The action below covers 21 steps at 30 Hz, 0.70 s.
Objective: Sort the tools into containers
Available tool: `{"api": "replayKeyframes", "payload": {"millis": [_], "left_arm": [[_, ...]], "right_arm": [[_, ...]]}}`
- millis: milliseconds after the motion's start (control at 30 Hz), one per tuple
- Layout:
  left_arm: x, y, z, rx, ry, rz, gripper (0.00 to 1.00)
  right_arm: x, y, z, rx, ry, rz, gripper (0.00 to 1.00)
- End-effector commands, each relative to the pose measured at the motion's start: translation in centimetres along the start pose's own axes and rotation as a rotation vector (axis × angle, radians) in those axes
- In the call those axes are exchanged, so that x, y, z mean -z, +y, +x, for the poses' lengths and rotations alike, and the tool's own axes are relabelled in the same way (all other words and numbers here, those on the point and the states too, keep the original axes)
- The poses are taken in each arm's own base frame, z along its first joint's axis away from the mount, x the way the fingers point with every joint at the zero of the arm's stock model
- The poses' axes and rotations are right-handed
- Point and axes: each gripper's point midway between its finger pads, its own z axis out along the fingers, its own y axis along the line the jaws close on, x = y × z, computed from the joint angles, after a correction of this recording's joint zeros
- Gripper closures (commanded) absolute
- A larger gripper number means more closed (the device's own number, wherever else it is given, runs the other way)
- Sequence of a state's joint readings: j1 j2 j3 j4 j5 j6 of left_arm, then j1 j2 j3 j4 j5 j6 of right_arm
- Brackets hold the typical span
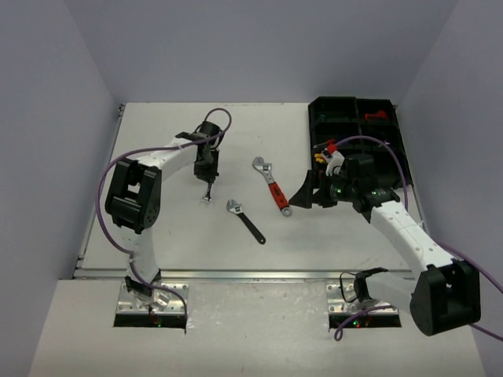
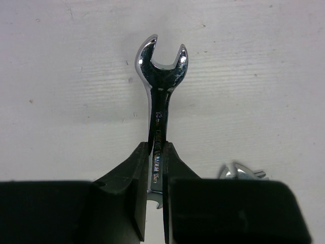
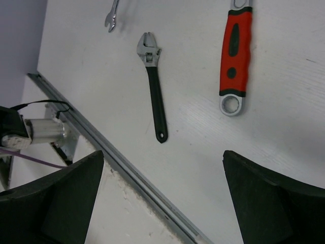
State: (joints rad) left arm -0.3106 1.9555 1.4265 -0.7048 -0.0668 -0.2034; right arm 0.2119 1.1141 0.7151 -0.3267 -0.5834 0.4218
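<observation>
Left gripper [image 2: 156, 152]: clamped on silver wrench [image 2: 161, 76] (open-end head protruding), left half of table.
Right gripper [image 3: 162, 155]: spread wide, holding nothing.
Organiser tray [image 1: 399, 145]: table's far right corner.
Red-handled wrench [image 1: 275, 191], black-handled wrench [image 1: 247, 221]: mid-table.

My left fingers [image 2: 127, 198] are covering the lower end of the slim silver open-ended wrench [image 2: 161, 76]. The right wrist view's top edge is cutting off the head of the red-and-black-handled adjustable wrench [image 3: 235, 56]. Things inside the black plastic divided tray [image 1: 401, 145] are showing too small to name.
</observation>
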Motion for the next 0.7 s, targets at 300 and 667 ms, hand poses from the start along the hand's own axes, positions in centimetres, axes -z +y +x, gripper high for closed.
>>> {"api": "replayKeyframes", "payload": {"millis": [300,667], "left_arm": [[9.7,-9.5,-1.5,0.046,-0.308,0.223,1.00],[17.2,-15.4,-0.1,0.224,-0.462,0.476,1.00]], "right_arm": [[-7.1,7.5,-1.0,-0.063,-0.064,-0.343,0.02],[-10.2,10.7,-2.3,-0.023,-0.076,-0.398,0.31]]}}
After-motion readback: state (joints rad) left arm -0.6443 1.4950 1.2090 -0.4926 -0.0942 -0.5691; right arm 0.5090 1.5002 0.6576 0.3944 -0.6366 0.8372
